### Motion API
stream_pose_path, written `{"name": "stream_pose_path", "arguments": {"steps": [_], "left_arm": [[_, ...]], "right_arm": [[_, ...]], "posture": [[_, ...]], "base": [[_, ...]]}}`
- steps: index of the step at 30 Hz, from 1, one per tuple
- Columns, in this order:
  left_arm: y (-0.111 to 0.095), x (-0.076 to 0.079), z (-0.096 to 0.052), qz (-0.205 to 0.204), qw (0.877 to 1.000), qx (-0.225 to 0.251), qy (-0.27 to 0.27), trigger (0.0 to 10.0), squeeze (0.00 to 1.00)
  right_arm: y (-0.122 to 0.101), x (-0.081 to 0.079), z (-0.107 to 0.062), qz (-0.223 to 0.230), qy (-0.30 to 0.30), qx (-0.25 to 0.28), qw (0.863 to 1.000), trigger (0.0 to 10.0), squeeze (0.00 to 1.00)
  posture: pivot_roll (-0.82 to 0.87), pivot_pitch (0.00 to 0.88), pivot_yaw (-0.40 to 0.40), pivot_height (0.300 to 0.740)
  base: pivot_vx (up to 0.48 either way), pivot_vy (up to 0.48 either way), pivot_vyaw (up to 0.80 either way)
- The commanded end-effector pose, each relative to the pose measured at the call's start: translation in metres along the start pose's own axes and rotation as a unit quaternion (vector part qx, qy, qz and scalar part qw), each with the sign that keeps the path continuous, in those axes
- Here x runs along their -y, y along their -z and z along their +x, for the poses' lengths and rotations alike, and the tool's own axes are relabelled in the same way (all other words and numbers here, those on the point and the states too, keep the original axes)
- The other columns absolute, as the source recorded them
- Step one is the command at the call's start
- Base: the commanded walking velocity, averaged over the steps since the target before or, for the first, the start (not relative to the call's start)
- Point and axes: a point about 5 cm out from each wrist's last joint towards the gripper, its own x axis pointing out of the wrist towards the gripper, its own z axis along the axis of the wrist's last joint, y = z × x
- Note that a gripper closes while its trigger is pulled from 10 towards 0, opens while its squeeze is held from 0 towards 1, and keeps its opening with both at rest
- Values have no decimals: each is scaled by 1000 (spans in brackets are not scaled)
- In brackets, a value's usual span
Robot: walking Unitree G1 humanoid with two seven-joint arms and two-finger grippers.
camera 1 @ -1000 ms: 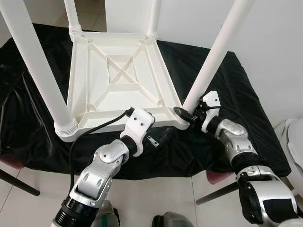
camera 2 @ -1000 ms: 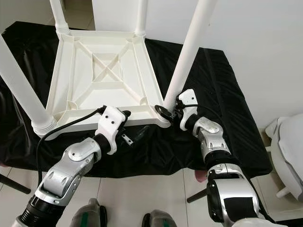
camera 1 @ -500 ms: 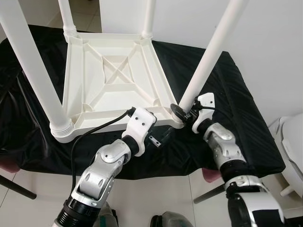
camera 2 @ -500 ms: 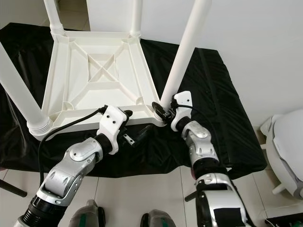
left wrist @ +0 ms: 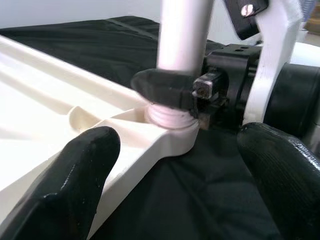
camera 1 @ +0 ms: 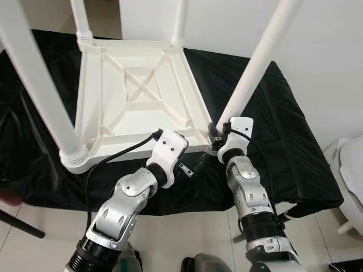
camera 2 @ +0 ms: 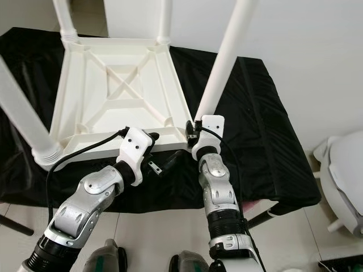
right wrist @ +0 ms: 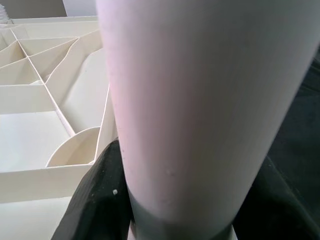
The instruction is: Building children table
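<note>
Gripping table leg [camera 1: 249,76], right gripper [camera 1: 217,135] now swung underneath.

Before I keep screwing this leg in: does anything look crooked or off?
No: the near-right leg that the right gripper grips at its base stands straight in its corner, and the two far legs stand nearly upright on the upturned tabletop.

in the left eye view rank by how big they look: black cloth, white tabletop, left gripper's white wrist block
1. black cloth
2. white tabletop, upside down on the cloth
3. left gripper's white wrist block, smallest despite sitting nearer the camera
</note>
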Motion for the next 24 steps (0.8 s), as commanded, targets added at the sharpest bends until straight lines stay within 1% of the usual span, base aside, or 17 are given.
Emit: {"name": "stream_pose_path", "arguments": {"steps": [1,2,3,6,7,8,10,12,13,14,16,17,18,19,20,22,24], "left_arm": [[0,3,1,-2,1000,-2,12,10000,0],[0,3,1,-2,1000,-2,12,10000,0],[0,2,1,-1,1000,-1,11,10000,0],[0,2,1,-1,1000,-1,10,10000,0],[0,1,1,-1,1000,-1,8,10000,0],[0,1,1,-1,1000,-1,8,10000,0],[0,1,1,-1,1000,0,6,10000,0],[0,0,1,-1,1000,0,5,10000,0],[0,0,1,-1,1000,0,5,10000,0],[0,0,1,-1,1000,1,3,10000,0],[0,0,1,-1,1000,1,3,10000,0],[0,-1,1,0,1000,1,2,10000,0],[0,-1,1,0,1000,1,1,10000,0],[0,-1,0,0,1000,0,1,10000,0],[0,-1,0,0,1000,0,1,10000,0],[1,-2,0,-7,1000,-7,3,10000,0],[1,-2,0,-10,1000,-9,3,10000,0]], "right_arm": [[12,4,-2,18,-3,-31,999,10000,157],[12,4,-2,18,-3,-31,999,10000,157],[9,5,-2,26,-13,-27,999,10000,1000],[6,7,-2,21,-20,-23,999,10000,1000],[2,9,-1,21,-38,-20,999,10000,1000],[2,9,-1,21,-38,-20,999,10000,1000],[-4,15,-1,1,-62,-14,998,10000,1000],[-6,20,0,-9,-83,-12,996,10000,1000],[-6,20,0,-9,-83,-12,996,10000,1000],[-9,25,0,-21,-110,-11,994,10000,1000],[-9,25,0,-21,-110,-11,994,10000,1000],[-12,31,0,-39,-146,-11,988,10000,0],[-15,38,1,-57,-178,-8,982,10000,0],[-20,48,4,-80,-219,-9,972,10000,0],[-20,48,4,-80,-219,-9,972,10000,0],[-21,50,5,-89,-249,-19,964,10000,0],[-21,51,5,-91,-261,-23,961,10000,0]], "posture": [[-36,14,-71,740],[-36,14,-71,740],[-35,15,-73,740],[-35,13,-74,740],[-33,12,-80,740],[-33,12,-80,740],[-33,10,-82,740],[-32,9,-83,740],[-32,9,-83,740],[-32,9,-83,740],[-32,9,-83,740],[-28,5,-83,740],[-28,5,-83,740],[-28,5,-83,740],[-28,5,-83,740],[-23,2,-77,740],[-23,2,-77,740]], "base": [[0,0,0],[0,0,0],[0,0,0],[0,0,0],[0,0,0],[0,0,0],[0,0,0],[0,0,0],[0,0,0],[0,0,0],[0,0,0],[0,0,0],[0,0,0],[0,0,0],[0,0,0],[0,0,0],[0,0,0]]}}
